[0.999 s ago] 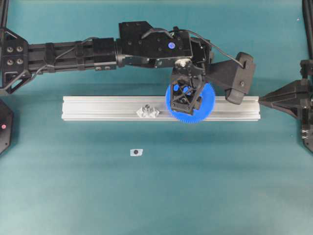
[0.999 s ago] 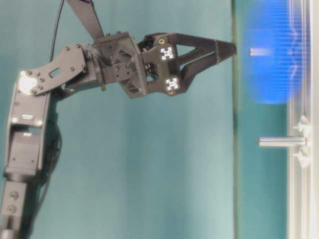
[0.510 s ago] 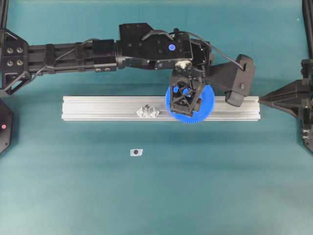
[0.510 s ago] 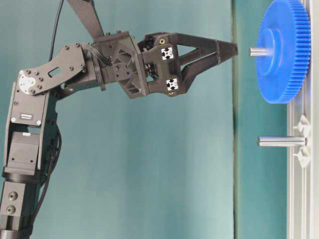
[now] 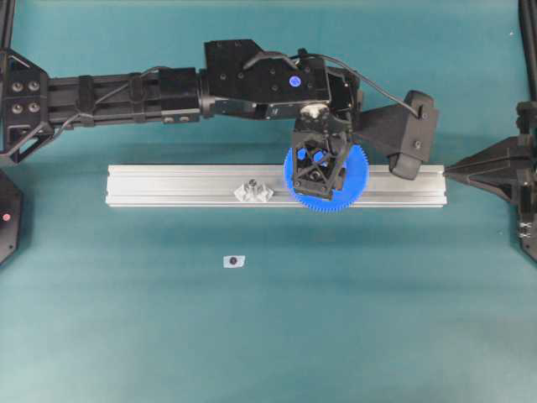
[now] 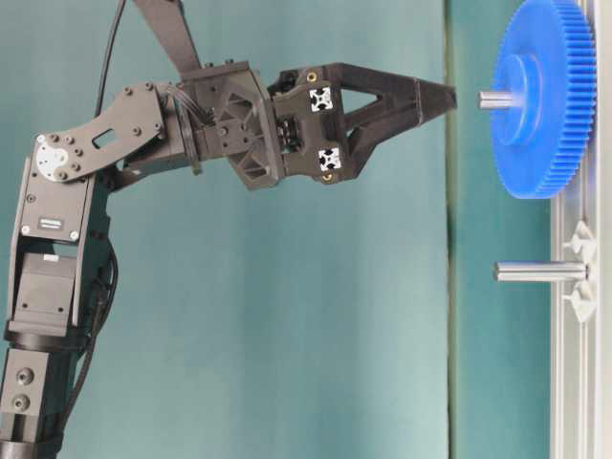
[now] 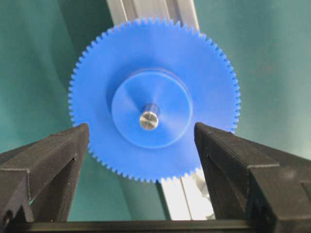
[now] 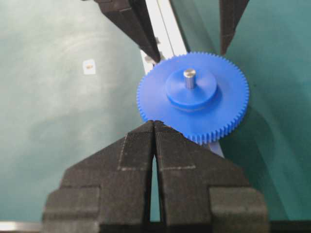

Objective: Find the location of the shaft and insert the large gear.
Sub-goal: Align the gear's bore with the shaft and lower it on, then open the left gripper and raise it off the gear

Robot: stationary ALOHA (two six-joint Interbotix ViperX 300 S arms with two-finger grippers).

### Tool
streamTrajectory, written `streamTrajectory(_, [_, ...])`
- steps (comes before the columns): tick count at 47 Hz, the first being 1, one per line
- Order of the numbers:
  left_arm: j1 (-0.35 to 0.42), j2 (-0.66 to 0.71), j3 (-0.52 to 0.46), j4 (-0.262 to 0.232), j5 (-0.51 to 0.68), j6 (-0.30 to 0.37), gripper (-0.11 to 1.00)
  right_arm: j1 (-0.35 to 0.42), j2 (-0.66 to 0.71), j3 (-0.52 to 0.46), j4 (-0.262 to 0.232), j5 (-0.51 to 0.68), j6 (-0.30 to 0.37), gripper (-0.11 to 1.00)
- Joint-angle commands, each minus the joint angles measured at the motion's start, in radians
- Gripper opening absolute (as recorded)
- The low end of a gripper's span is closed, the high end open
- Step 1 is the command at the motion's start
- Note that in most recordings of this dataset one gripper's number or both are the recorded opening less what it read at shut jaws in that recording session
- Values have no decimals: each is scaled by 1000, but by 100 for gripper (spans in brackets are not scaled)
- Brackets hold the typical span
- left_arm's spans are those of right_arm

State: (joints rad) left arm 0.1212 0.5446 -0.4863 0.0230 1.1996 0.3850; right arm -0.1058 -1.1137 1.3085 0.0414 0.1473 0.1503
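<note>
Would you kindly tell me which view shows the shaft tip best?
The left wrist view: the shaft tip pokes through the gear hub, seen end-on and central. The right wrist and table-level views show it smaller, from the side; overhead, the left gripper hides it.

From above we see a long rail (image 5: pixel 185 186) lying across the middle of the table (image 5: pixel 268 336). The large gear (image 5: pixel 357 180) sits on the rail, toward its right end, with the shaft (image 7: pixel 149 120) poking up through its middle hole. The left gripper (image 5: pixel 317 172) hangs right above the large gear, not touching it, one finger (image 7: pixel 46 165) out to each side. Left of the large gear, another pin (image 6: pixel 540 272) stands on the rail. In front of the rail, a small tag (image 5: pixel 234 261) lies on the table by itself. The right gripper (image 8: pixel 154 127) sits well clear of the large gear, off the rail's right end.
</note>
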Motion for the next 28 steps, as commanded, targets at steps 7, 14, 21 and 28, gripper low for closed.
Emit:
streamTrajectory(7, [-5,-48,-31,0,17,-15,83,-2,6,-14,0,-3,8,0])
streamTrajectory(14, [-8,-66,-28,0,15,-37,83,-2,6,-14,0,-2,8,0])
streamTrajectory(21, [-9,-89,-28,0,14,-58,83,-3,6,-14,0,-2,8,0])
streamTrajectory(28, [-14,-104,-28,3,12,-61,83,-2,6,-14,0,-3,8,0])
